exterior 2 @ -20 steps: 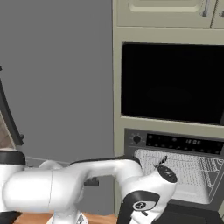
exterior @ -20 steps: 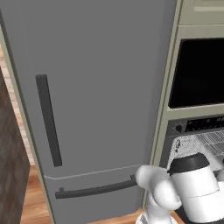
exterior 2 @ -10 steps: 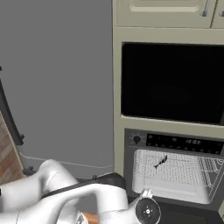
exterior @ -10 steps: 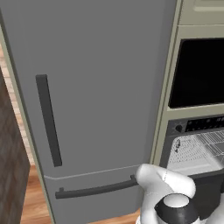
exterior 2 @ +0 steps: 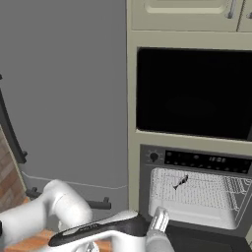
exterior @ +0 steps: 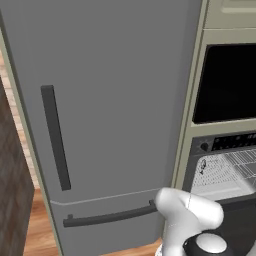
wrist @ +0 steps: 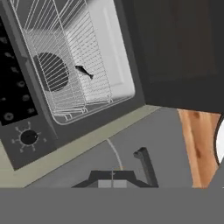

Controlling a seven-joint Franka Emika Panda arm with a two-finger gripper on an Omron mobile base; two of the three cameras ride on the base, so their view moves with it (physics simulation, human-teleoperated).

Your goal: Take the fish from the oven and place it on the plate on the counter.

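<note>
The fish [wrist: 84,71] lies on the wire rack inside the open oven [wrist: 109,52], small, slim and dark. It also shows on the rack as the fish [exterior 2: 180,182] below the dark control strip [exterior 2: 206,160], and as a dark speck [exterior: 202,167] at the oven's left edge. My gripper [wrist: 112,181] hangs low in front of the oven, well short of the fish, shut with nothing between its tips. The plate and the counter are out of view.
The oven door [wrist: 175,52] hangs open and dark beside the cavity. The tall grey fridge [exterior: 110,100] stands left of the oven, its drawer handle [wrist: 146,166] close to my hand. A black-windowed microwave [exterior 2: 194,91] sits above. Wooden floor [wrist: 197,140] lies below.
My arm has folded downward and sunk toward the bottom of both base views, uncovering the oven rack and the fish. The fridge and oven have stayed put.
</note>
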